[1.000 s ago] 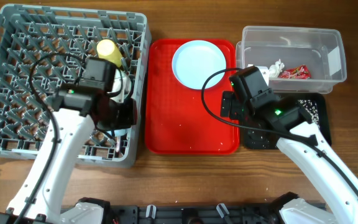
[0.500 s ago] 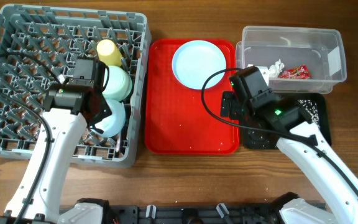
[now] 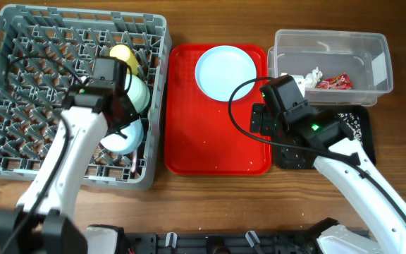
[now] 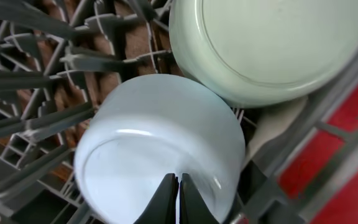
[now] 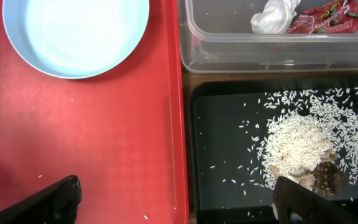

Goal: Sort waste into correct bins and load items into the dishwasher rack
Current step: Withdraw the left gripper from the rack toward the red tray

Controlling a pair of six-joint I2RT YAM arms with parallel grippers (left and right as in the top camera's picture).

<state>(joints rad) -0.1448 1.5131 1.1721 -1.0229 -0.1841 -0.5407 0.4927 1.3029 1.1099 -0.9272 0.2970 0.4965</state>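
Two glossy round bowls (image 3: 122, 134), one yellow cup (image 3: 122, 55) in grey peg rack (image 3: 20, 85); one plate (image 3: 225, 72) on red tray (image 3: 210, 141). Left claw (image 4: 178, 198) closed, right claw (image 5: 179, 202) spread.

Left end effector (image 4: 178, 190) has shifted — lower bowl (image 3: 124, 135) now under its fingertips.

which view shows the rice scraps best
The right wrist view: the rice scraps lie in full sight, heaped toward the right of the black tray. Overhead, the right arm covers most of that tray; only a few grains show at its far corner. The left wrist view shows none of them.
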